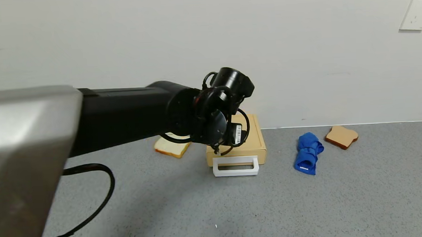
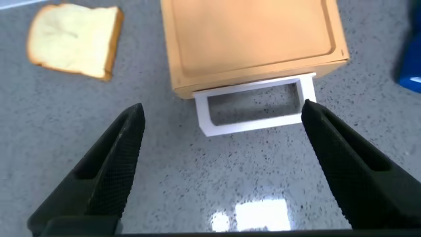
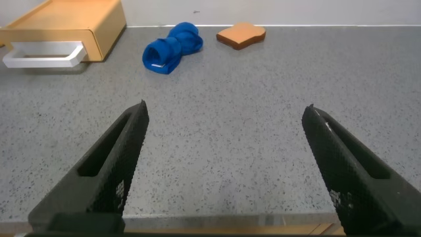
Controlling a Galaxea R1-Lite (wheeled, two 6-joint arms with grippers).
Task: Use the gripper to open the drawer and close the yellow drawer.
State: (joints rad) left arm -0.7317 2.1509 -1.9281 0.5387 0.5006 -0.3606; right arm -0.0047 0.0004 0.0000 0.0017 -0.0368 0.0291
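Observation:
The pale yellow-tan drawer stands against the wall, its tray pushed in flush. Its white loop handle sticks out towards me. My left gripper hangs above the front of the drawer, hiding part of its top. In the left wrist view the drawer and handle lie just ahead of the gripper. The jaws are wide open and empty, one finger on each side of the handle and above it. My right gripper is open and empty over the bare table top, far from the drawer.
A pale bread slice lies left of the drawer. A rolled blue cloth and a brown bread slice lie to its right. A black cable loops over the grey speckled surface at the left. The wall is directly behind the drawer.

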